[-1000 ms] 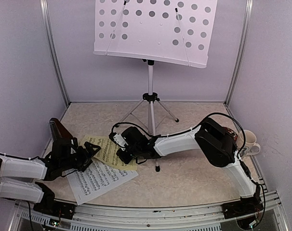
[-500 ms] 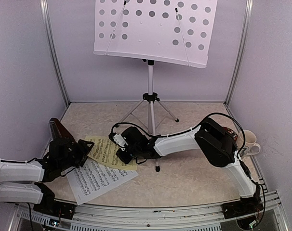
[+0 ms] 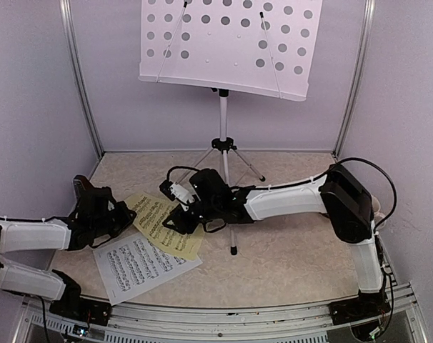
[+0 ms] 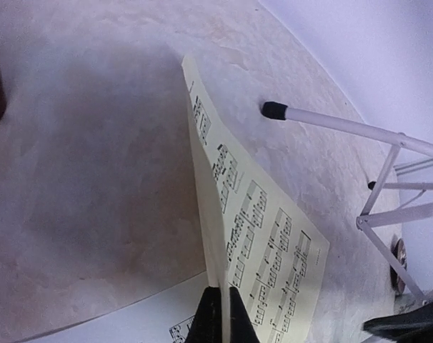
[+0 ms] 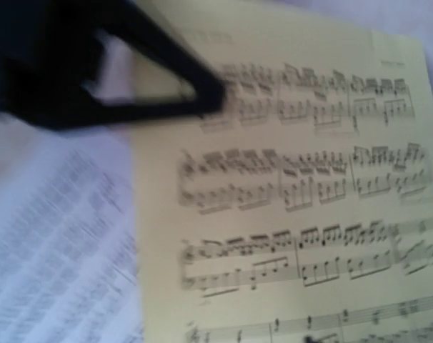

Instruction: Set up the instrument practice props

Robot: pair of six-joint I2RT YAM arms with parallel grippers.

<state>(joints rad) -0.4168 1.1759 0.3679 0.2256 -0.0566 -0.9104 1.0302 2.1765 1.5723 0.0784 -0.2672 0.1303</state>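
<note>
The left gripper (image 4: 218, 314) was clamped tight on one edge of the yellow sheet (image 4: 266, 236) at the bottom centre of the left wrist view, holding that edge raised off the table (image 4: 95, 179) so the page stood on a slant. Its print was staves of black notes, and no words could be read. Seen from above, the yellow sheet lay left of centre between the two grippers, its lower corner overlapping the white sheet (image 3: 141, 263), also printed with music too small to read. The right gripper (image 3: 172, 223) sat over the yellow sheet's right side. One black finger (image 5: 152, 78) showed blurred at the upper left of the right wrist view, and how wide the gripper's jaws stood could not be told. The white music stand (image 3: 227, 43) rose at top centre.
</note>
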